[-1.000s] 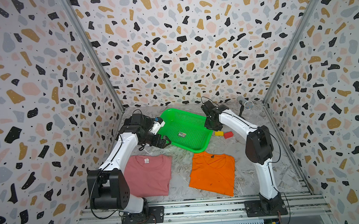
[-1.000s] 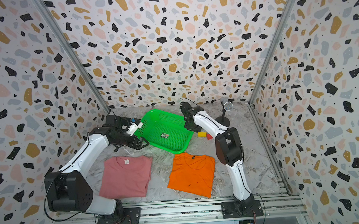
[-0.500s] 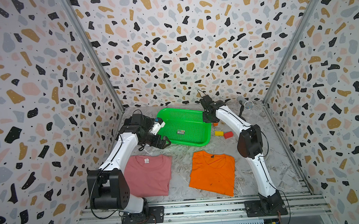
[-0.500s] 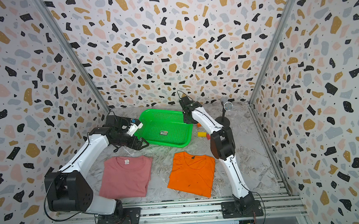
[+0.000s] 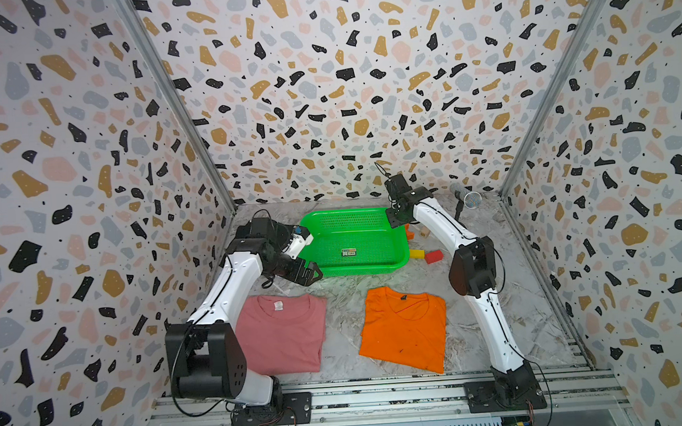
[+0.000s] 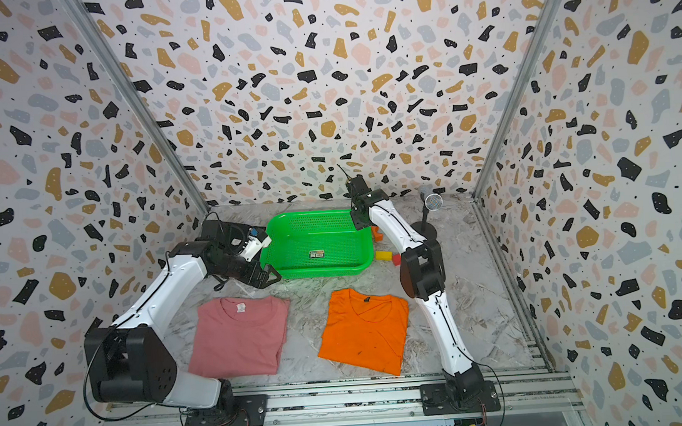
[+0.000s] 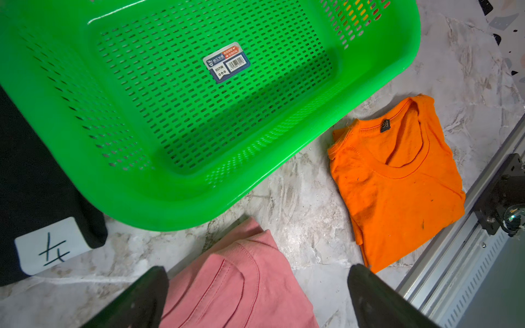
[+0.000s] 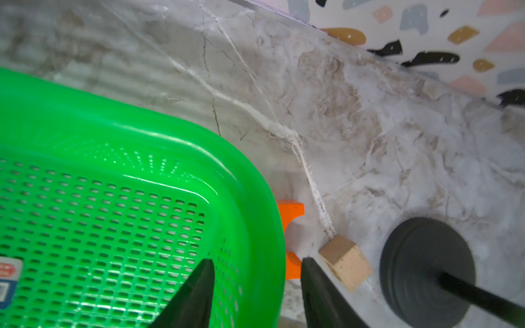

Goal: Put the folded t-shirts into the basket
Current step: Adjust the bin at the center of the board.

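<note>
On the marble table (image 5: pixel 345 326) the green basket (image 5: pixel 358 269) sits far middle, with the pink shirt (image 5: pixel 282 337) near left and the orange shirt (image 5: pixel 403 331) near right, both flat outside it. The black shirt (image 7: pixel 34 170) shows best in the left wrist view, against the basket's side. The left gripper (image 5: pixel 308 272) hangs wide apart over the pink shirt's far edge, the right gripper (image 8: pixel 255 259) has its fingers parted astride the basket's far right rim, and a yellow block (image 5: pixel 416 253) and red block (image 5: pixel 434 256) lie just right of the basket.
</note>
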Controlling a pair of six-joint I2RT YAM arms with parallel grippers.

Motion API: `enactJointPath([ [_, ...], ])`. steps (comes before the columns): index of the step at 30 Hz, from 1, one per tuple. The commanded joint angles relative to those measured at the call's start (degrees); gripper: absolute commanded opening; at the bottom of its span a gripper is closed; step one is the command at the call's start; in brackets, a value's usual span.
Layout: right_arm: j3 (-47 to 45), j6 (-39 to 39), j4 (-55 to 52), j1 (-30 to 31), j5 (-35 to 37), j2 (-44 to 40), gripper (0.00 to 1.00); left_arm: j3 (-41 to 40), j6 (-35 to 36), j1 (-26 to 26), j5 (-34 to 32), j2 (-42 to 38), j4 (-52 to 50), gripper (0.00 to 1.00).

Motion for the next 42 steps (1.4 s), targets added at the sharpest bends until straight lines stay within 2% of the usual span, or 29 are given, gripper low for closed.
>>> enactJointPath([
  [1,2.27,-1.0,-0.85,-0.07,-0.84,-4.41,0.6,2.29,-0.88,0.52,-3.99,0.51,0.69,1.0],
  [5,1.31,2.76,-3.99,-0.07,-0.8,-8.39,0.64,2.69,-4.74,2.12,-9.55,0.82,4.13,1.0],
  [7,-2.09,4.64,-4.65,-0.07,-0.79,-11.28,0.66,3.79,-5.25,3.2,-8.69,1.86,3.56,1.0],
  [11,-11.43,3.86,-3.85,-0.09,-8.07,-18.05,0.71,6.05,-6.32,5.03,-4.71,3.21,1.26,1.0],
  [14,-22.07,2.85,0.05,-0.07,-13.52,-26.77,0.74,5.98,-6.58,6.48,-4.52,2.31,1.39,1.0],
  [18,-39.05,1.88,10.94,0.08,-26.13,-38.4,0.76,5.17,-5.7,8.98,-3.37,0.85,0.8,1.0],
  [19,-42.16,2.48,13.8,0.35,-27.47,-40.82,0.76,4.87,-5.36,9.54,-3.26,0.58,0.58,1.0],
  [22,-53.04,9.53,18.58,0.94,-26.7,-46.74,0.73,4.74,-2.75,10.39,-1.47,0.11,-2.06,1.0],
  [24,-58.79,16.47,18.35,0.95,-28.76,-49.19,0.72,5.65,4.16,10.22,5.71,-0.22,-7.78,1.0],
  [26,-63.24,20.54,16.0,0.9,-36.32,-50.42,0.69,6.99,10.27,8.46,11.48,-1.32,-13.91,1.0],
  [29,-69.71,21.87,10.98,0.91,-46.86,-51.37,0.54,5.64,11.76,3.23,9.65,-4.93,-13.77,1.0],
  [32,-75.38,21.72,6.5,0.93,-50.33,-53.38,0.49,6.56,13.62,-3.27,8.34,-3.91,-16.07,1.0],
  [36,-82.39,22.32,6.62,0.92,-49.16,-58.96,0.51,6.9,12.92,-12.93,6.32,-1.26,-16.54,1.0],
  [40,-85.36,21.77,4.24,0.94,-45.88,-62.46,0.52,4.54,10.03,-18.19,6.04,0.52,-12.38,1.0],
  [42,-86.59,22.02,2.3,0.93,-40.31,-63.34,0.53,3.38,7.01,-19.83,5.85,1.34,-9.28,1.0],
])
